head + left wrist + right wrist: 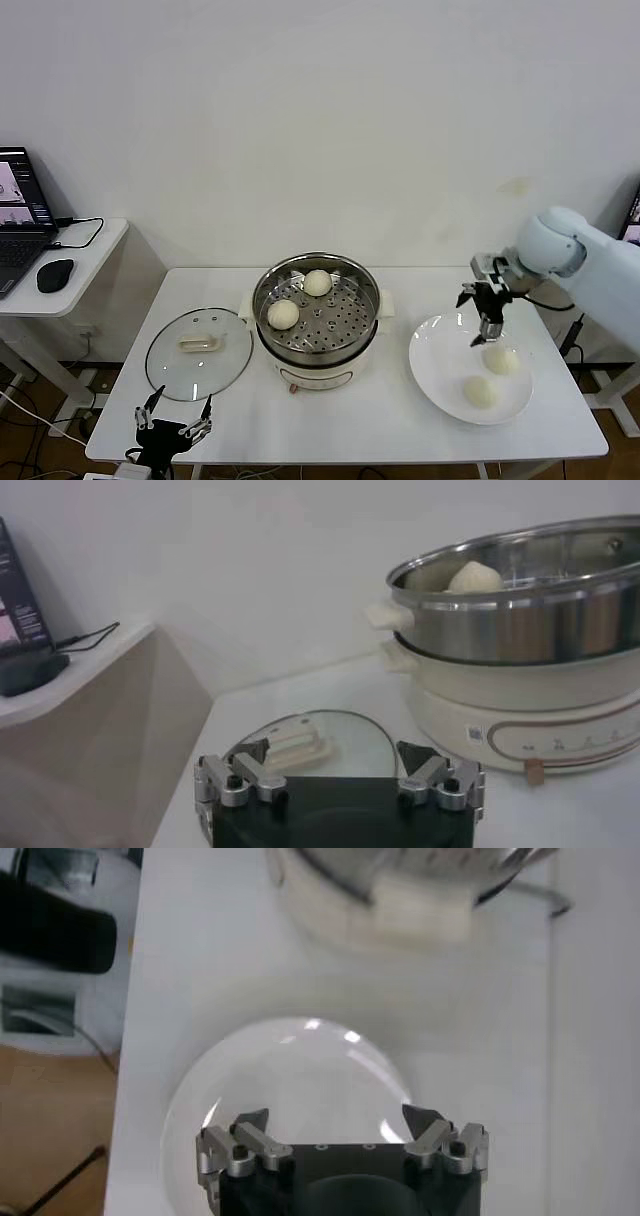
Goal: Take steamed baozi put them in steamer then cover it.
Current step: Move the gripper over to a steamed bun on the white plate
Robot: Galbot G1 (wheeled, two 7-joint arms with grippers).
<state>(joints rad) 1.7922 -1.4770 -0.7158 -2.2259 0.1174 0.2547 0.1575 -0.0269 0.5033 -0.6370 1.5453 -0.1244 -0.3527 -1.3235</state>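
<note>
Steel pot of the steamer [316, 318] at the centre of the white table [360, 420], seated on a cream-white electric base with side handles. The base front carries a small square label and a row of printed marks, visible in the left wrist view but too small to read. Two steamed baozi lie on the perforated tray inside: one toward the rear [317, 283], one toward the robot's left [283, 314]. Two more baozi, one farther [501, 360] and one nearer [480, 391], rest apart from each other on the flat white plate [435, 372], on the robot's right of the steamer.

Right gripper [486, 327]: hangs over the rear part of the plate, well above the farther bun, fingers spread wide, holding nothing. The right wrist view shows both fingertips well apart over the plate surface.

Left gripper [172, 420]: raised well above the near table edge, just in front of the cover [198, 352], fingers spread wide and empty, touching nothing. The cover, clear glass with a metal rim and cream-white oblong handle, lies flat on the table on the robot's left of the steamer, close beside its base.

A laptop [20, 215] and a black mouse [55, 274] sit on a side desk [95, 245] farther left; the screen content is not legible.
</note>
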